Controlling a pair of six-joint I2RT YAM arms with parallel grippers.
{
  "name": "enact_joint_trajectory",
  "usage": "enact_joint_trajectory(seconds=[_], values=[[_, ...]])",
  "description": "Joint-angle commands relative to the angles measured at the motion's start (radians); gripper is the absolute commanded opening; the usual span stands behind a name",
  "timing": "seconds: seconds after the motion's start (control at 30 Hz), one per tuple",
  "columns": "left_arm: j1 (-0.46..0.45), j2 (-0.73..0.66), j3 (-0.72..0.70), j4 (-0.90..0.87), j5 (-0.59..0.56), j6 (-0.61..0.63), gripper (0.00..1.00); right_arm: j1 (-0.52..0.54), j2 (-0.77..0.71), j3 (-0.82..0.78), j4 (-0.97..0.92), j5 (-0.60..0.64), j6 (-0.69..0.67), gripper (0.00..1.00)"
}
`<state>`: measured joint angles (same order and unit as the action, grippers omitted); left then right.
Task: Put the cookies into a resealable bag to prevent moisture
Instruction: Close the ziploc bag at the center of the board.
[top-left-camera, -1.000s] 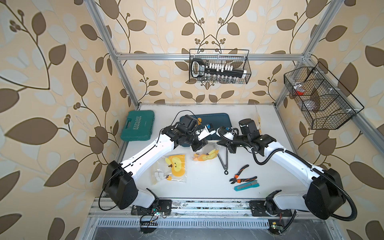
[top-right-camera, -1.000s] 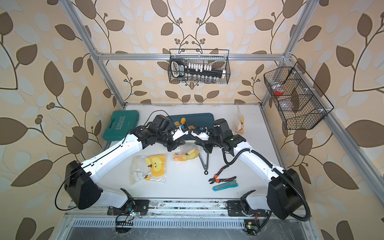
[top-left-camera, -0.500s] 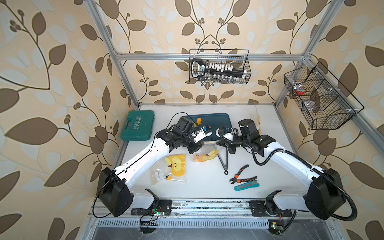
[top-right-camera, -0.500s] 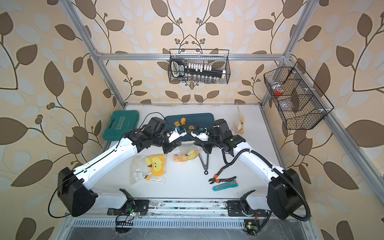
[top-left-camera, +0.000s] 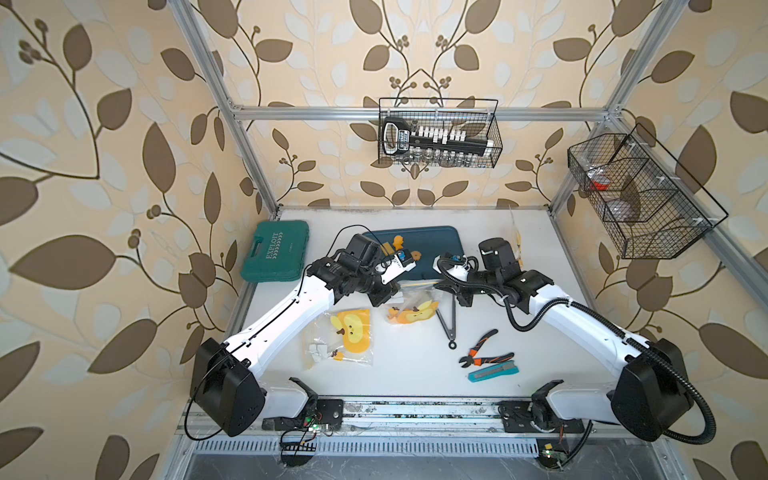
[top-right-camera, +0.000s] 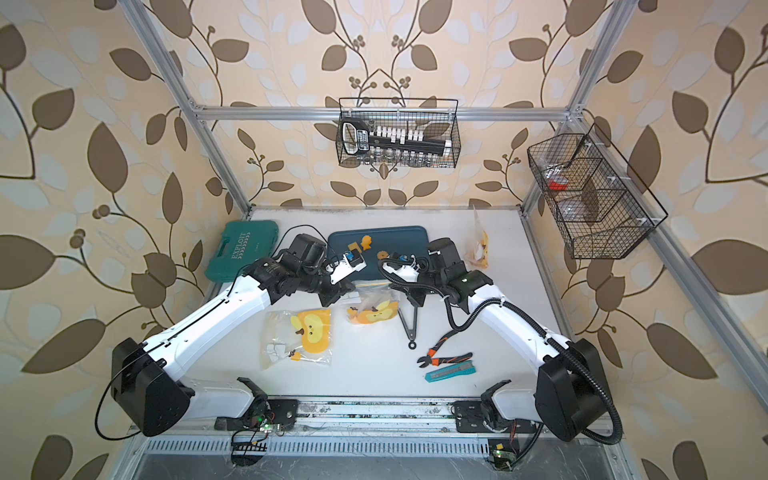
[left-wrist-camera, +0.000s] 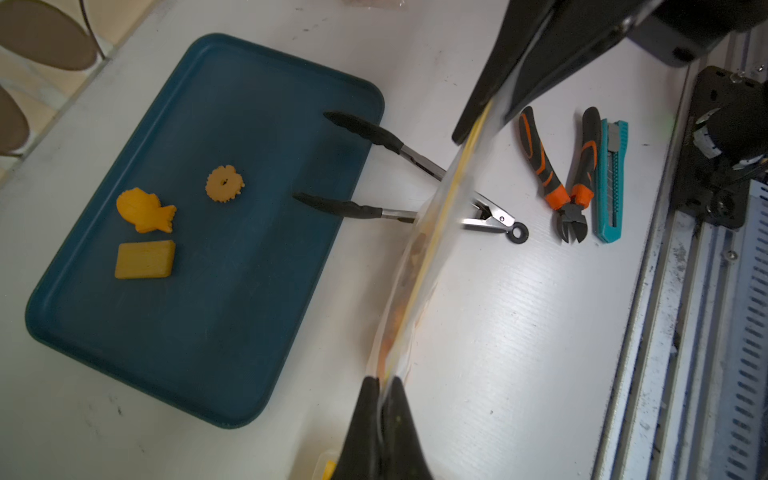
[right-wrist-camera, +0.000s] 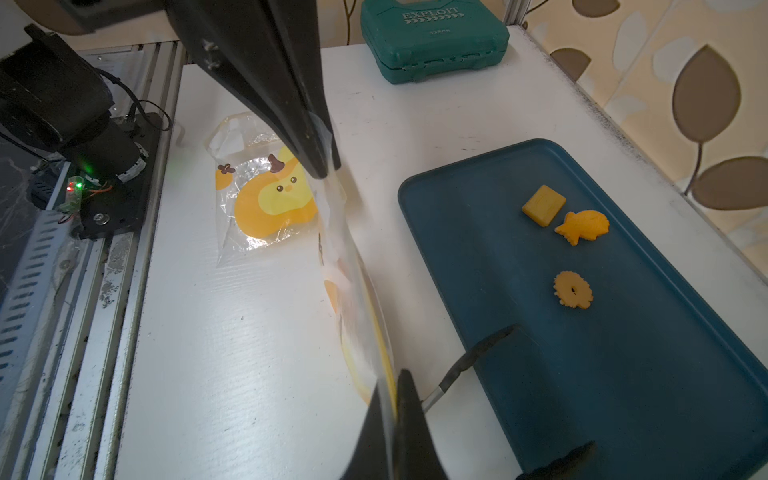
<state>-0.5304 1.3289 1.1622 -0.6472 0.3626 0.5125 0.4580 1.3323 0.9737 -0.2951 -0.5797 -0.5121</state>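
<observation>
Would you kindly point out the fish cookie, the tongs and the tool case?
fish cookie (left-wrist-camera: 143, 209): left wrist view, middle of its body.
tongs (left-wrist-camera: 374, 134): left wrist view, one arm's black sleeve.
tool case (right-wrist-camera: 432, 37): right wrist view, middle of lid.

On my feed the rectangular plastic tray (left-wrist-camera: 232, 291) reads dark teal, and the biscuits on it run warm: an orange fish-shaped cookie (left-wrist-camera: 143, 210), an orange frilled round cookie (left-wrist-camera: 225, 183) and a yellower rectangular block cookie (left-wrist-camera: 144, 259). The flat clear plastic bag (right-wrist-camera: 270, 199) carries a yellow-and-orange fruit face with brown marks, and the second clear plastic bag (top-left-camera: 415, 311) shows similar yellow and orange. I also see a green moulded tool case (right-wrist-camera: 432, 41), orange-and-black cutting pliers (left-wrist-camera: 567, 199), a turquoise utility knife (left-wrist-camera: 611, 178), black-tipped steel tongs (left-wrist-camera: 415, 160), a white table (left-wrist-camera: 519, 332) and beige wallpaper (top-left-camera: 104, 166) patterned with brown leaves.
</observation>
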Motion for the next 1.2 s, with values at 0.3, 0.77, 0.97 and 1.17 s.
enact_joint_trajectory(seconds=[0.3, 0.77, 0.97, 1.17], values=[[0.027, -0.059, -0.026, -0.044, -0.063, -0.028, 0.0, -0.01, -0.018, -0.018, -0.022, 0.021, 0.001, 0.0], [0.044, -0.157, -0.102, -0.002, -0.115, -0.062, 0.11, -0.01, -0.004, -0.013, -0.026, 0.021, -0.005, 0.0], [0.046, -0.131, -0.076, -0.039, -0.015, -0.029, 0.0, -0.009, -0.001, 0.015, -0.026, -0.015, -0.01, 0.44], [0.046, -0.115, -0.064, -0.035, 0.008, -0.029, 0.0, 0.046, 0.063, 0.129, -0.068, -0.03, -0.038, 0.59]])
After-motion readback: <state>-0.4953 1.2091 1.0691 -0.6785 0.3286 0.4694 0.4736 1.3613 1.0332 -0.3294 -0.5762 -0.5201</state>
